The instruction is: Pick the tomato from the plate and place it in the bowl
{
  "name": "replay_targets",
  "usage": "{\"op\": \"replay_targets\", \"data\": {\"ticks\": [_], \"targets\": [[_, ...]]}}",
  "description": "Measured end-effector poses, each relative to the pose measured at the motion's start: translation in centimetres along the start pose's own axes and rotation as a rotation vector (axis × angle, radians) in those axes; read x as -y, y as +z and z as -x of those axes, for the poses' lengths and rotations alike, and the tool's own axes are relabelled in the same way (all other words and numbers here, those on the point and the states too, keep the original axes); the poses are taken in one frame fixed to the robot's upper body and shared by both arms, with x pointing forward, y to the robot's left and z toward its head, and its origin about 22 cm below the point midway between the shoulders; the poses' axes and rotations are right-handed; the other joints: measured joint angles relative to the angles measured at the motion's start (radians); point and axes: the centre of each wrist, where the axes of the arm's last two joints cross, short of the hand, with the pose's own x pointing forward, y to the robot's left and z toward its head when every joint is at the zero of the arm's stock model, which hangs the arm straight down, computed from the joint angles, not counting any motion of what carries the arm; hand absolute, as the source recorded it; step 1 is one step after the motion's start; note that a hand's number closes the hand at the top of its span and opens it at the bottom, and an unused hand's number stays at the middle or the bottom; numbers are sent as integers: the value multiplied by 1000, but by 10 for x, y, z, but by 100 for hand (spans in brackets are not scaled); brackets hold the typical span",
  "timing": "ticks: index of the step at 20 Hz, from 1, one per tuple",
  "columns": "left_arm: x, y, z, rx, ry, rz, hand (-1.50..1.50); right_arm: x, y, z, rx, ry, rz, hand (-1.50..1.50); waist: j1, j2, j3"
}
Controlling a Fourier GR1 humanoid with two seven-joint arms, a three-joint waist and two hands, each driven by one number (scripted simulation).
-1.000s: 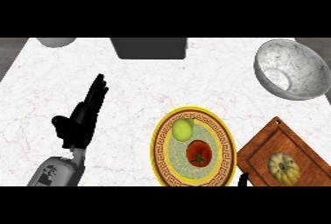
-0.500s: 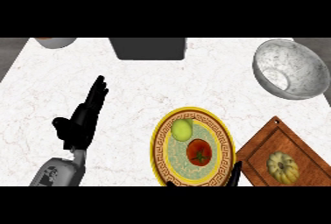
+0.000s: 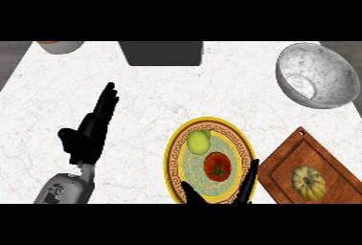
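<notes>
Lying untouched on the plate (image 3: 174,158), the tomato (image 3: 217,166) is flanked by the right hand (image 3: 244,189), fingers apart, evidently positioned for grasping.

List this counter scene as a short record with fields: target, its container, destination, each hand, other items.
target: tomato, red, lying on the plate
container: plate, yellow patterned rim, also holds a green fruit
destination: bowl, marbled grey, far right, nothing in it
left hand: open, fingers up, resting at the view's left
right hand: open, at the plate's near edge, just short of the tomato
other items: wooden board with a squash
</notes>
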Motion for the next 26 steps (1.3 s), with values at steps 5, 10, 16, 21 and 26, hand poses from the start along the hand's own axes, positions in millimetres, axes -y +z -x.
{"op": "replay_targets", "data": {"ticks": [5, 10, 16, 21, 26], "targets": [[-7, 0, 6, -3, 8, 4, 0, -7, -15, 12, -29, 56, 22, -150, 2, 0, 0], [-7, 1, 2, -3, 0, 2, 0, -12, -25, 31, -78, 141, 46, -150, 4, -2, -2], [-7, 3, 1, -2, -2, 5, 0, -25, -33, 32, -85, 166, 23, 150, 4, -7, -5], [-10, 1, 1, 2, 0, 4, 0, -40, -49, 32, -35, 238, -21, 150, 5, -6, -6], [-5, 2, 0, -2, 2, 8, 0, -49, -50, 34, 32, 304, -71, 150, 6, -9, -8]]}}
